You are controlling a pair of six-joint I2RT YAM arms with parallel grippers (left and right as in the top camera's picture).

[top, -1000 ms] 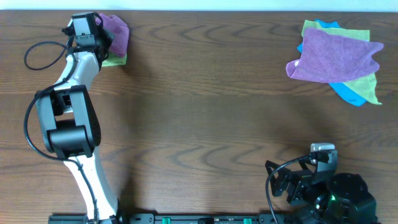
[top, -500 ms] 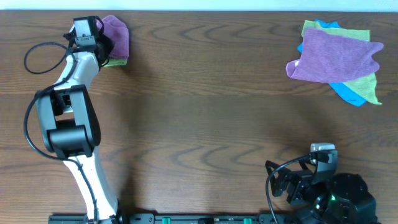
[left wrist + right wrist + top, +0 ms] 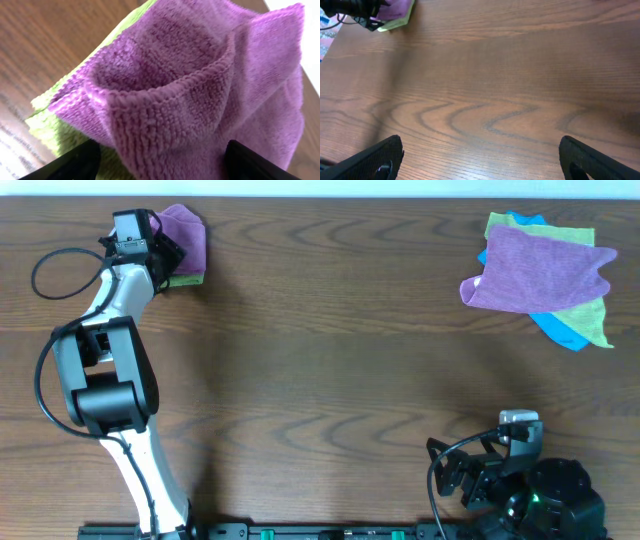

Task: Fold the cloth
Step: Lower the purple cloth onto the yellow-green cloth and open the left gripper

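Purple cloth (image 3: 186,232): far left, bunched atop green cloth (image 3: 186,278); soft, light, limp, probably best pinched at a corner; left gripper (image 3: 162,162) spread open at it, right gripper (image 3: 480,157) spread, empty.

brown wood-grain table (image 3: 330,360), loose pile of cloths (image 3: 540,275) at far right corner

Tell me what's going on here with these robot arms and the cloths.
The left gripper is at the far left corner of the table, its fingers spread around a bunched purple cloth lying on a green cloth. Nothing looks neatly folded yet. The right gripper sits open near the front edge, holding nothing. A loose pile of cloths lies at the far right.
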